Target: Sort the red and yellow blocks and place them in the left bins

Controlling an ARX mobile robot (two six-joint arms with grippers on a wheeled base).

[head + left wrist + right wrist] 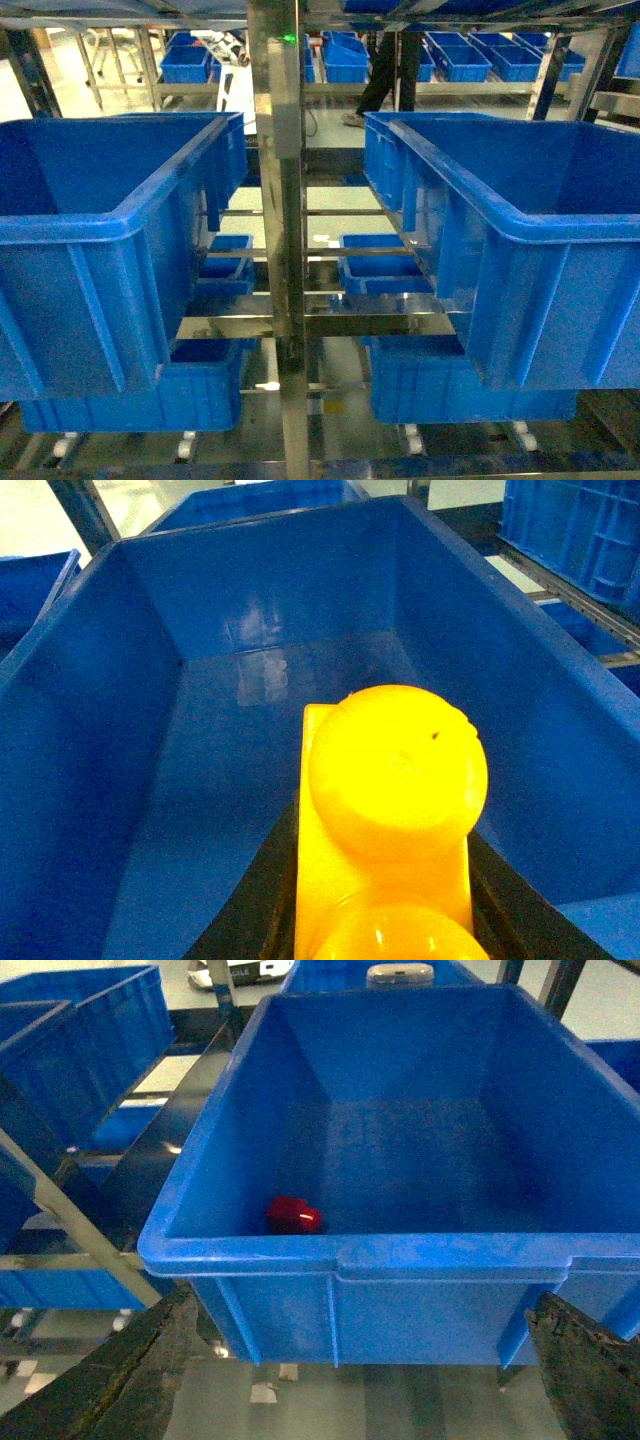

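In the left wrist view the orange-yellow two-stud brick [395,780] stands out between black fingers [262,895], with my left gripper [385,885] shut on it. It hangs over the bare inside of a blue bin [130,730]. The right wrist view shows the small red block [293,1215] lying on the floor of another blue bin [400,1255], near its front left corner. My right gripper [360,1370] is open, in front of and below that bin's front wall, holding nothing. Neither gripper nor either block shows in the head view.
The head view has a left blue bin [90,230] and a right blue bin [520,230] on a steel rack, with an upright post [285,200] between them. More blue bins [215,395] sit on lower shelves and on racks behind.
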